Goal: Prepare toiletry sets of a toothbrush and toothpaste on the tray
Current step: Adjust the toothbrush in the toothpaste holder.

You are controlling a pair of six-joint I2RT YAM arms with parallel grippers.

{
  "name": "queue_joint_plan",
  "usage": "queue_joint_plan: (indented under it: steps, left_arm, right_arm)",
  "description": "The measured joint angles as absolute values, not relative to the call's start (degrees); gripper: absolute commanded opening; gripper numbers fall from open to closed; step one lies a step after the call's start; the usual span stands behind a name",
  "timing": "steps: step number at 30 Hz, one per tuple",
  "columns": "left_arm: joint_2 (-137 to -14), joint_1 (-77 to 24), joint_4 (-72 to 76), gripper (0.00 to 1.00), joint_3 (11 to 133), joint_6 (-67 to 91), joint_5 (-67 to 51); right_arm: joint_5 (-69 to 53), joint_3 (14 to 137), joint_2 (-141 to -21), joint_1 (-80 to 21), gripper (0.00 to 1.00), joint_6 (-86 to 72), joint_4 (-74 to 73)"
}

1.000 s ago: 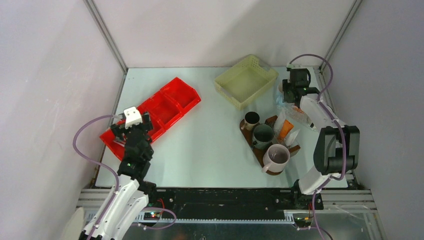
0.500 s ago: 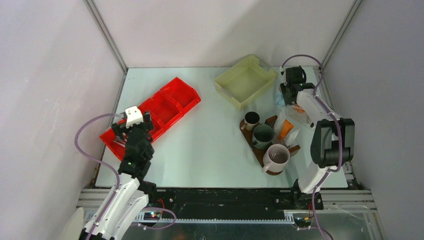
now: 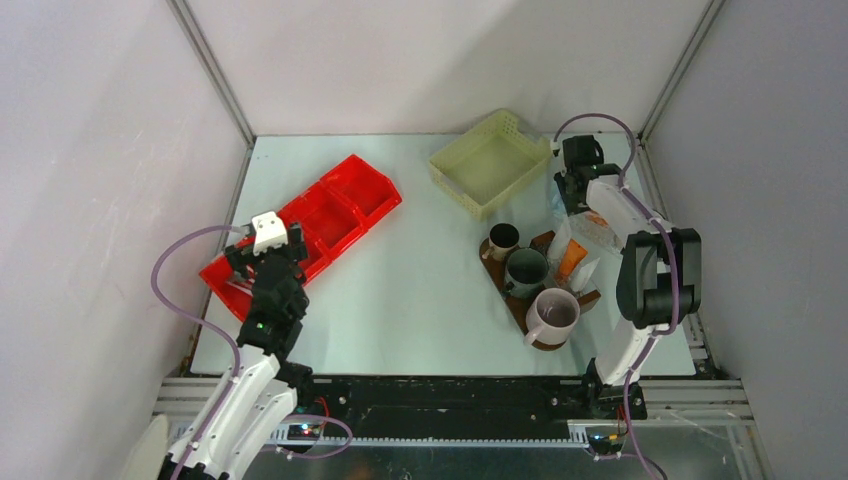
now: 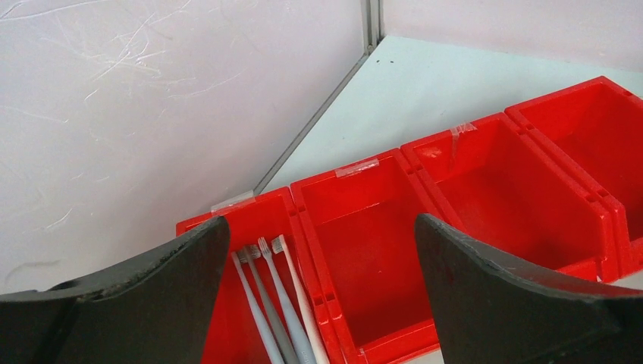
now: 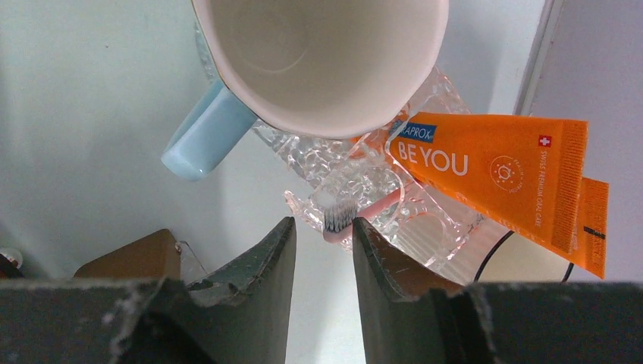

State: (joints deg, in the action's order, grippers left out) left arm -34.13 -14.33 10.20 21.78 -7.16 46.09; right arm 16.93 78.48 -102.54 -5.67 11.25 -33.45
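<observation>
left end effector (image 4: 320, 227): wide open, empty, over near-left end of red bin (image 4: 394, 155)
brushes (image 4: 277, 303): several, side by side in the bin's end compartment
tray (image 3: 590, 297): desk centre-right; three mugs (image 3: 526, 270) in a row, tubes (image 3: 571, 258) along its right side
right end effector (image 5: 324, 231): far right, narrow gap, nothing clamped; pink brush head (image 5: 339, 218) just off the tips
orange tube (image 5: 493, 178): off the tray, on clear packaging beside pale mug (image 5: 318, 61)

I see my right gripper (image 5: 324, 227), fingers a little apart, tips by a pink toothbrush (image 5: 341, 218) beside an orange tube (image 5: 493, 178).
</observation>
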Motion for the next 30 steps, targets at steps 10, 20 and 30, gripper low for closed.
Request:
queue_joint_plan:
  steps: [10,20,30]
  left_arm:
    - [-34.15,-14.33,10.22,0.98,21.78,-7.16,45.87]
    - [-34.39,-14.33,10.20,0.98,21.78,-7.20,45.87]
    - [-34.44,-14.33,10.22,0.98,21.78,-7.60,45.84]
  right_arm:
    - [18.44,78.59,-103.50,-5.96,0.33,11.70,-33.78]
    - [19.81,79.02,-104.25,-6.26,0.18,12.56,-33.67]
    - [21.32,79.11,-104.25,-6.96,0.00,14.28,-33.32]
